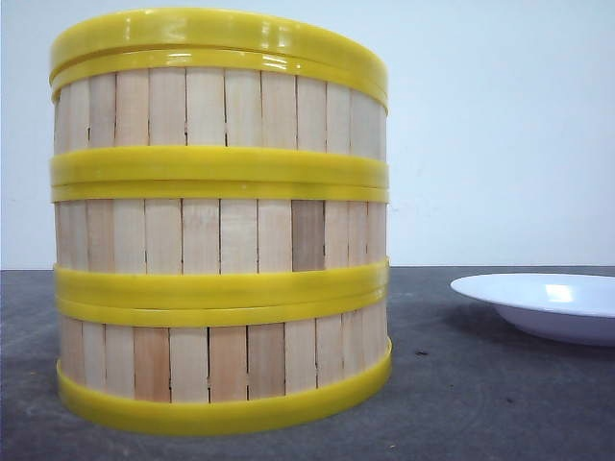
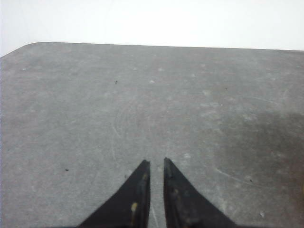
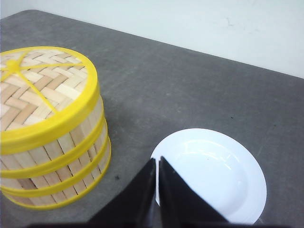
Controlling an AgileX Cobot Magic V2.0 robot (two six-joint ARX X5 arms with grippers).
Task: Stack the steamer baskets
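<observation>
Wooden steamer baskets [image 1: 221, 221] stand stacked three high beside white plate [image 1: 548, 303].

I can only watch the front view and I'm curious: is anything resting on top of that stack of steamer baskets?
Observer: Yes. A woven lid with yellow ribs covers the three stacked steamer baskets.
Operator: Is there food on the white plate?
Observer: No, the white plate has nothing on it.
Operator: Where are the robot's hands?
Observer: Both are shut and hold nothing. The right hand has its tips by the plate's rim, and the left hand is over bare table.
</observation>
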